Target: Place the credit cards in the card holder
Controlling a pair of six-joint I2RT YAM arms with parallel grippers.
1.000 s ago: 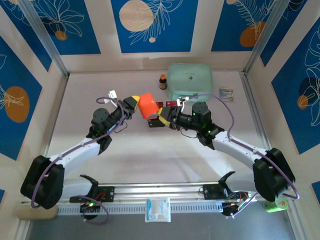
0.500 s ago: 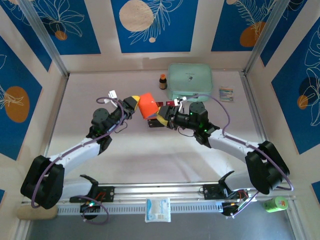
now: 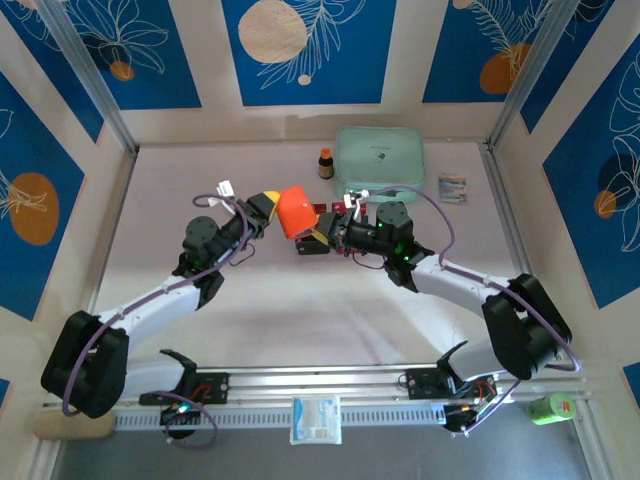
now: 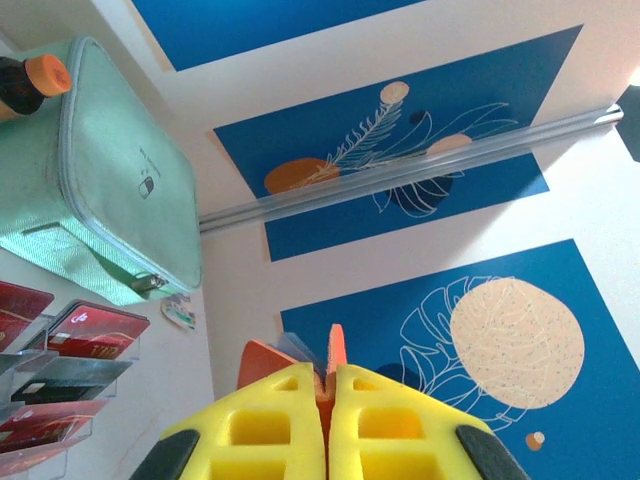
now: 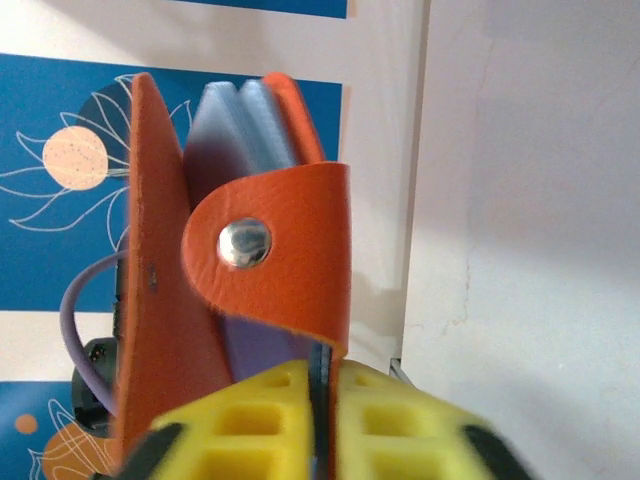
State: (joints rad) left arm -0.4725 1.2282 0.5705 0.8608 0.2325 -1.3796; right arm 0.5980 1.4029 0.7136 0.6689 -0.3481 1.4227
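Near the middle of the worktop point(image 3: 300, 320) the 2 arms meet over the card holder point(image 3: 293, 212), which hangs between them, seemingly lifted off the surface. The left gripper point(image 3: 264, 205) has its yellow fingers point(image 4: 285, 430) pressed together on a thin orange edge of the holder. The right gripper point(image 3: 325, 236) is likewise closed, its fingers point(image 5: 385, 415) pinching the edge of a cover and the pockets beside it, just below the snap flap. The silver button point(image 5: 245, 243) faces the right wrist camera, and the pale grey-blue pockets point(image 5: 240, 120) fan slightly between the orange covers.

The step in hand looks like spreading the holder open so that a pocket mouth is exposed. To do it well, the left pinch should act as a fixed anchor while the right draws its side straight away from it, without twisting. Twisting would probably buckle the soft covers and close the pockets. The pull should be gentle, since both grips sit on thin edges that could slip. The mouth wants to end up turned towards the cards, because 1 gripper must let go to fetch them.

Just beyond the holder, the credit cards point(image 4: 95, 328), red and dark, stand in the steps of a clear tray point(image 4: 50, 455); none is in the holder that I can see. Further back lie a mint-green pouch point(image 3: 378, 163) and a small brown bottle point(image 3: 326, 163) beside it.
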